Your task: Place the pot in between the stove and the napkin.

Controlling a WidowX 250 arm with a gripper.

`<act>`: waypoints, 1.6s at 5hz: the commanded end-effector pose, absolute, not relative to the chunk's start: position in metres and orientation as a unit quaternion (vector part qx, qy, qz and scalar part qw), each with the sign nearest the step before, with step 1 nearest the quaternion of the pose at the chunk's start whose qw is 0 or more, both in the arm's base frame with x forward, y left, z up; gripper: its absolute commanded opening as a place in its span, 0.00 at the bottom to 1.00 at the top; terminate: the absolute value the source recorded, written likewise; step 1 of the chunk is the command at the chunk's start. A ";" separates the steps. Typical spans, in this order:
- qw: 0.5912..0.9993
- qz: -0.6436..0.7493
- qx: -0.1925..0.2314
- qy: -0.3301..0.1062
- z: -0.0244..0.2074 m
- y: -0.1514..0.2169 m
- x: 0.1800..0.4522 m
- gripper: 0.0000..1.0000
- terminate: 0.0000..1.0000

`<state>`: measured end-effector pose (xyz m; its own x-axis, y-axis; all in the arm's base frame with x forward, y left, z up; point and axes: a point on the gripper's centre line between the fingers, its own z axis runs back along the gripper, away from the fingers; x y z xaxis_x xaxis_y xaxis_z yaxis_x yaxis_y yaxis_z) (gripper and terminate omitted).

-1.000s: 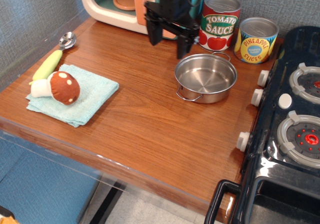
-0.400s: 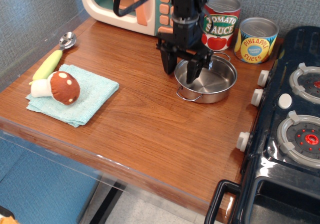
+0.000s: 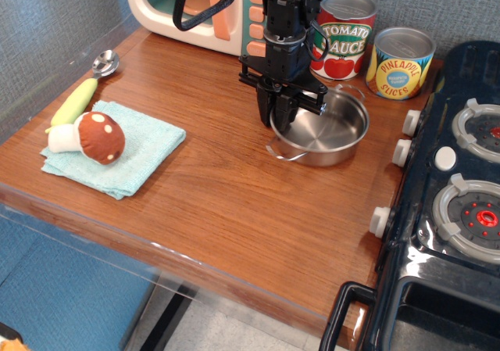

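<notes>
Sitting at the near right, the stove [image 3: 453, 210] borders the table [image 3: 226, 202], its white knobs facing the wood. At the left, the napkin [image 3: 117, 152] lies flat with a mushroom [image 3: 92, 137] on it; a scoop with a yellow-green handle lies just behind. Farther back, the pot [image 3: 322, 130] rests between napkin and stove, nearer the stove. The pincer [image 3: 280, 115] is clenched on the pot's left rim, one finger inside and one outside. Behind stand two cans [image 3: 344, 34] and a microwave [image 3: 195, 7].
</notes>
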<state>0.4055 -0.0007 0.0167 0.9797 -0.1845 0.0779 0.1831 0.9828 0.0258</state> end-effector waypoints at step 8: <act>0.976 -0.196 0.093 -0.029 0.070 0.030 0.287 1.00 0.00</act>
